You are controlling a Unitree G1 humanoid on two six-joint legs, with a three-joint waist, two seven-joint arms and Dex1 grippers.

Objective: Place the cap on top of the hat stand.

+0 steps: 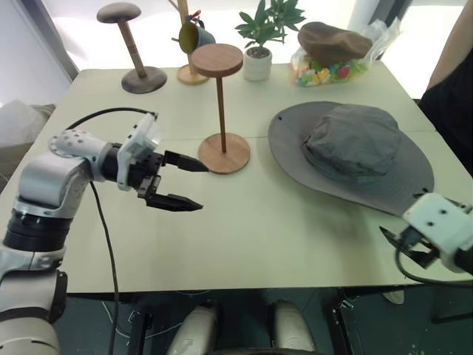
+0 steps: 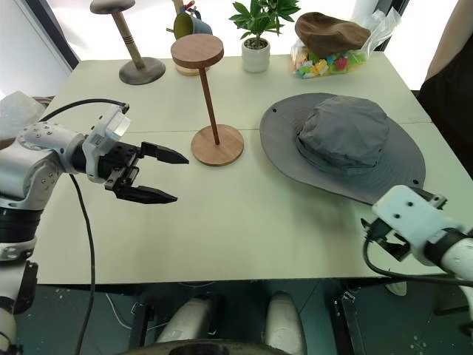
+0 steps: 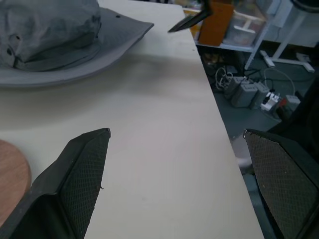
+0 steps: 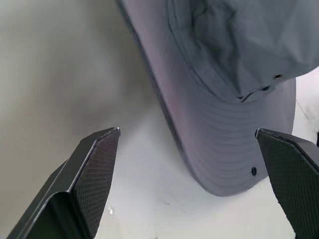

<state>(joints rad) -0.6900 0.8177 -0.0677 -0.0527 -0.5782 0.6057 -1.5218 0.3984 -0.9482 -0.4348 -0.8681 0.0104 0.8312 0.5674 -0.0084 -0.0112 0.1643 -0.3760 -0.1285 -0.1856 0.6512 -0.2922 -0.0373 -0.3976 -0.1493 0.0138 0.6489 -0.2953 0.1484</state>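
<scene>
Gaping wide and empty, the right end effector (image 4: 187,164) sits at the near right tabletop (image 1: 244,244) edge, just beside the cap (image 1: 347,151). Left end effector (image 1: 191,183) is also open, near the hat stand (image 1: 220,111). Farther back: dark stand (image 1: 133,52), plant (image 1: 262,37), brown cap (image 1: 332,41).

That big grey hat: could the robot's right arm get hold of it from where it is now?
Probably yes. The right gripper is open and faces the near brim of the grey hat, with bare table between them and nothing in the way.
</scene>
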